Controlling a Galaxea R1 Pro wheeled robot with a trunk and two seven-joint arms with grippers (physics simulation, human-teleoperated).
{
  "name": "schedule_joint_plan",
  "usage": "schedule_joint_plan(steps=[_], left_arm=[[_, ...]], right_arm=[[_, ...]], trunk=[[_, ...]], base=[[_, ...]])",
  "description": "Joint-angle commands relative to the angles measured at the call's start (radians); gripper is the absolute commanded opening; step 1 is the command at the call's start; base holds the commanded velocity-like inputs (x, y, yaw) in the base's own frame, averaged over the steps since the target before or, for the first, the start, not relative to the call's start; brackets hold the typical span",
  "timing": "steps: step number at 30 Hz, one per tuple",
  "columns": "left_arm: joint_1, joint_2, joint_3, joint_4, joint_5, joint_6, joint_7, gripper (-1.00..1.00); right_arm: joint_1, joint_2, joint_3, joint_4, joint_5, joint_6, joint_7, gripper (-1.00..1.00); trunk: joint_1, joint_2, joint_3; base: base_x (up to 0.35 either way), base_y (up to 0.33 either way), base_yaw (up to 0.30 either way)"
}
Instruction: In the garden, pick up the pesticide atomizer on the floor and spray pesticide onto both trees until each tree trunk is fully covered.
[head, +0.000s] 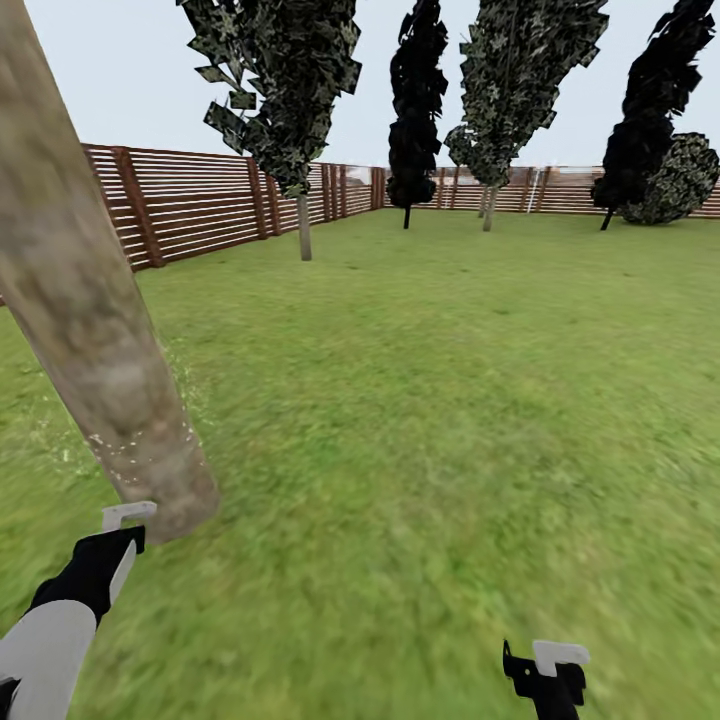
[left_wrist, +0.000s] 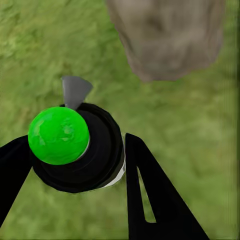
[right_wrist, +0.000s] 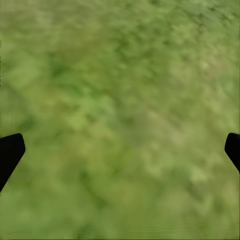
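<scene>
One gripper, left (left_wrist: 75, 165), is clamping spray bottle (left_wrist: 82, 150), green cap showing, near left trunk (head: 95, 330) base; whitish specks (head: 150, 455) dotting bark. Right gripper (right_wrist: 120, 150) is hanging open over grass (head: 450, 420). Best sweeping nozzle upward, covering bare bark

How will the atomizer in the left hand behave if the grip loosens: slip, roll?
The atomizer looks round and smooth-walled between the left hand's fingers, so it may slip or twist. Dropped on the grass, it would probably roll little. Looks rigid.
</scene>
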Motion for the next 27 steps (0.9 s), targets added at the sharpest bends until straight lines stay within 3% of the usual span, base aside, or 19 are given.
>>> schedule_joint_plan(steps=[1, 6, 9, 11, 14, 15, 16, 17, 19, 23, 25, 27], left_arm=[[0.0, 0.001, 0.001, 0.0, 0.0, -0.004, -0.001, -1.0], [-0.001, 0.008, 0.003, -0.014, 0.004, -0.063, -0.009, -1.0], [-0.008, 0.017, -0.003, -0.042, -0.002, -0.061, -0.17, -1.0], [-0.006, 0.03, -0.006, -0.121, -0.003, -0.052, -0.252, -1.0], [-0.01, 0.038, -0.006, -0.175, -0.002, 0.023, -0.271, -1.0], [-0.011, 0.041, -0.024, -0.192, -0.003, 0.052, -0.279, -1.0], [-0.014, 0.045, -0.081, -0.207, -0.017, 0.082, -0.329, -1.0], [-0.022, 0.047, -0.108, -0.23, -0.024, 0.133, -0.388, -1.0], [-0.046, 0.054, -0.126, -0.297, -0.03, 0.238, -0.486, -1.0], [-0.095, 0.09, -0.132, -0.389, -0.03, 0.339, -0.557, -1.0], [-0.138, 0.1, -0.209, -0.395, -0.069, 0.367, -0.62, -1.0], [-0.139, 0.104, -0.237, -0.394, -0.082, 0.376, -0.641, -1.0]], right_arm=[[0.0, 0.0, 0.0, 0.0, 0.0, 0.0, 0.0, 1.0], [0.0, 0.001, 0.0, 0.0, -0.001, 0.0, 0.0, 1.0], [0.0, 0.001, 0.0, 0.0, 0.0, 0.0, 0.0, 1.0], [0.0, 0.001, 0.0, 0.0, 0.0, 0.0, 0.0, 1.0], [0.0, 0.0, 0.0, 0.0, 0.0, 0.0, 0.0, 1.0], [0.0, 0.001, 0.0, 0.0, 0.0, 0.0, 0.0, 1.0], [0.0, 0.0, 0.0, 0.0, -0.001, 0.0, 0.0, 1.0], [0.0, 0.0, 0.0, 0.0, -0.001, 0.0, 0.0, 1.0], [0.0, 0.0, 0.0, 0.0, -0.001, 0.0, 0.0, 1.0], [0.0, 0.0, 0.0, -0.001, 0.0, 0.0, 0.0, 1.0], [0.0, -0.001, 0.0, -0.002, 0.0, 0.0, 0.001, 1.0], [0.0, -0.001, 0.0, -0.002, 0.0, 0.0, 0.0, 1.0]], trunk=[[0.0, 0.0, 0.0], [0.0, 0.0, 0.0], [0.0, 0.0, 0.0], [0.0, 0.0, 0.0], [0.0, 0.0, 0.0], [0.0, 0.0, 0.0], [0.0, 0.0, 0.0], [0.0, 0.0, 0.0], [0.0, 0.0, 0.0], [0.0, 0.0, 0.0], [0.0, 0.0, 0.0], [0.0, 0.0, 0.0]], base=[[0.136, 0.0, 0.193], [0.019, 0.0, 0.265], [0.0, 0.0, 0.276], [0.0, 0.0, 0.276], [0.0, 0.0, 0.276], [0.0, 0.0, 0.276], [0.0, 0.0, 0.272], [0.0, 0.0, 0.257], [0.0, 0.0, 0.158], [0.0, 0.0, 0.016], [0.0, 0.0, 0.0], [0.0, 0.0, 0.0]])
